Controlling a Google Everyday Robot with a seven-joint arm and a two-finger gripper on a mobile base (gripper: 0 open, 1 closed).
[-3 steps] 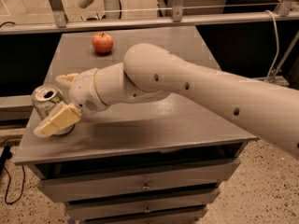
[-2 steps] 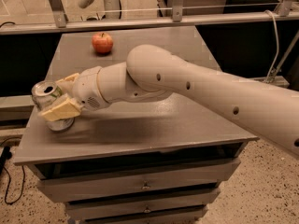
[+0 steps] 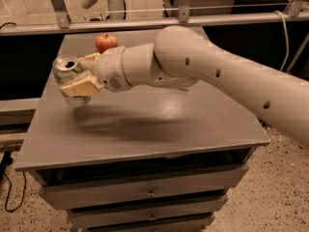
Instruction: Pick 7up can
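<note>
Holding the 7up can (image 3: 66, 65) from the side, our gripper (image 3: 72, 75) sits over the left part of the grey table (image 3: 159, 129). Its two cream fingers (image 3: 81, 85) are closed to can width, w/ one pad on the can's near side and the other on its far side. Can is roughly upright btwn the pads, w/ the silver pull-tab top showing above them and the lower body poking out below. We think the can's base is clear of the tabletop, tho from this angle we can't be sure. A shadow (image 3: 116, 125) lies on the table below and to the right of the gripper. Red apple (image 3: 105, 42) stands behind the gripper and a bit to its right, near the far finger but apart from it. White arm (image 3: 203, 66) runs off to the gripper's right and out of view. Drawers (image 3: 149, 192) sit below the gripper, under the tabletop. A metal rail (image 3: 145, 22) crosses behind the gripper, beyond the table.
</note>
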